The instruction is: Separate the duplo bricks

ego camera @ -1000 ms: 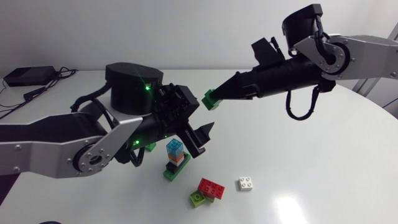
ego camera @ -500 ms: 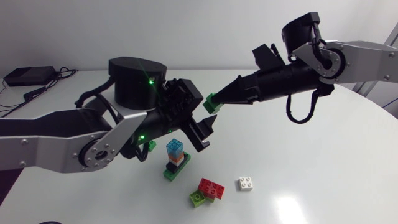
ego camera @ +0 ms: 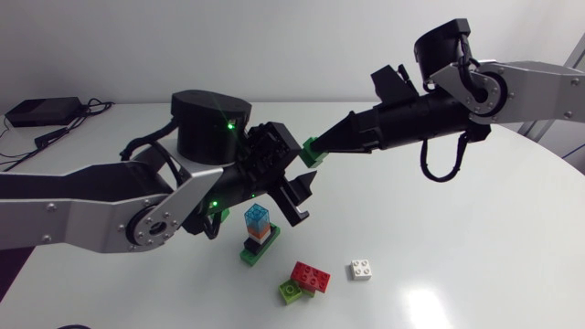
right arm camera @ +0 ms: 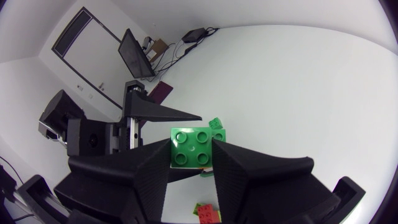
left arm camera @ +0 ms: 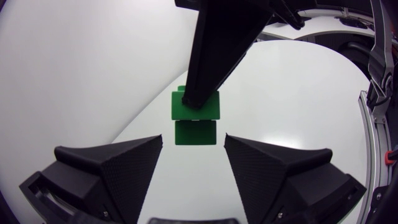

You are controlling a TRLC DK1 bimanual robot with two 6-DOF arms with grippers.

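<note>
Notes a tower of bricks (ego camera: 256, 236) standing upright on the bench (ego camera: 457, 228), with a clear blue brick (ego camera: 257, 216) on top and a green base brick (ego camera: 250, 255) at the foot. Finds the right claw (ego camera: 315, 150) raised off the bench, higher than the tower and beyond it toward the right arm's side. Confirms from the right wrist view that this claw (right arm camera: 191, 150) is clamped on a green brick (right arm camera: 193, 143), one finger against each side, studs facing the camera. Locates the same green brick (ego camera: 313, 152) in the head view at the claw's tip, well clear of the tower. Finds the left claw (ego camera: 297, 199) just above the tower and a little to its right-arm side, fingers spread wide and holding nothing. Sees in the left wrist view the green brick (left arm camera: 196, 118) ahead of the left claw (left arm camera: 193, 140), in line with the gap between its fingers and touching neither. Shows two green faces there, one under the right claw's finger; cannot tell whether one brick or two joined. Records a red brick (ego camera: 312, 273) and a lime brick (ego camera: 291, 291) touching each other near the tower's base on the right-arm side, a white brick (ego camera: 362, 269) farther out the same way, and a small green brick (ego camera: 222, 215) just beside the tower on the left-arm side.
</note>
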